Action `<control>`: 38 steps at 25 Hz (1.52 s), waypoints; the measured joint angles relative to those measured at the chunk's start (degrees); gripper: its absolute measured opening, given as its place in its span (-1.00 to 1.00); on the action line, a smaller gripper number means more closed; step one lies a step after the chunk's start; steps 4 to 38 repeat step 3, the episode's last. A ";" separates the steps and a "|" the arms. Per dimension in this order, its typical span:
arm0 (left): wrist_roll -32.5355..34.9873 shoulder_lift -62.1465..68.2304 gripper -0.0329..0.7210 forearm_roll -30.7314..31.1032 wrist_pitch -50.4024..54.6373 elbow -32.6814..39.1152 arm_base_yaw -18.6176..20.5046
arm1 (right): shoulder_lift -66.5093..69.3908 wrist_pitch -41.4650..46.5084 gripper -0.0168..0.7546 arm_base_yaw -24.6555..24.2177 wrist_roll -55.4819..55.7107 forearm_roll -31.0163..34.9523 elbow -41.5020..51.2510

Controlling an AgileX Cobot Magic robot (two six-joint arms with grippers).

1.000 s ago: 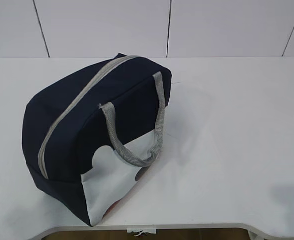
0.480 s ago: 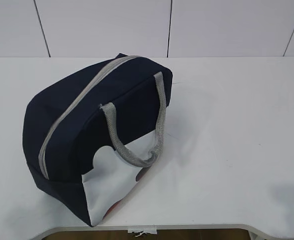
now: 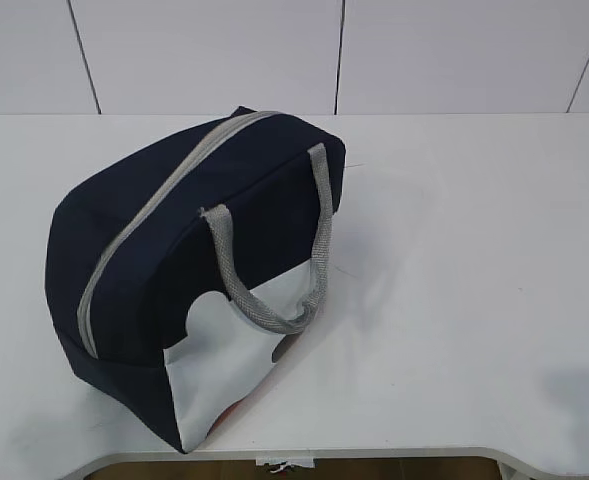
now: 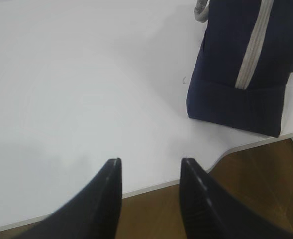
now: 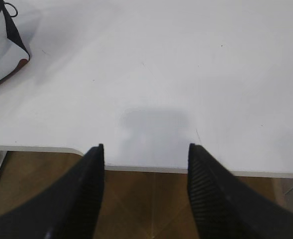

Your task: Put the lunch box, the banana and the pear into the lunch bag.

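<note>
The navy lunch bag (image 3: 174, 250) stands on the left half of the white table (image 3: 454, 280), its grey zipper (image 3: 144, 220) running shut along the top, a grey handle (image 3: 274, 260) hanging over its white side panel. It also shows in the left wrist view (image 4: 241, 64) at the upper right, and its white corner in the right wrist view (image 5: 2, 45). My left gripper (image 4: 150, 167) is open and empty over the table's front edge, well short of the bag. My right gripper (image 5: 145, 149) is open and empty over the front edge. The lunch box, banana and pear are out of view.
The table's front edge (image 3: 394, 455) has a curved cut-out with brown floor (image 5: 146, 199) below. A white panelled wall (image 3: 334, 55) rises behind the table. Neither arm shows in the exterior view.
</note>
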 joint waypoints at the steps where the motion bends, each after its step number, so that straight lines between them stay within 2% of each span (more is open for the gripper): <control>1: 0.00 0.00 -0.15 0.00 0.00 0.00 0.00 | 0.00 0.00 0.13 0.00 0.00 0.10 0.00; 38: 0.00 0.00 -0.15 0.00 0.00 0.00 0.00 | 0.00 0.00 0.13 0.00 0.00 0.10 0.00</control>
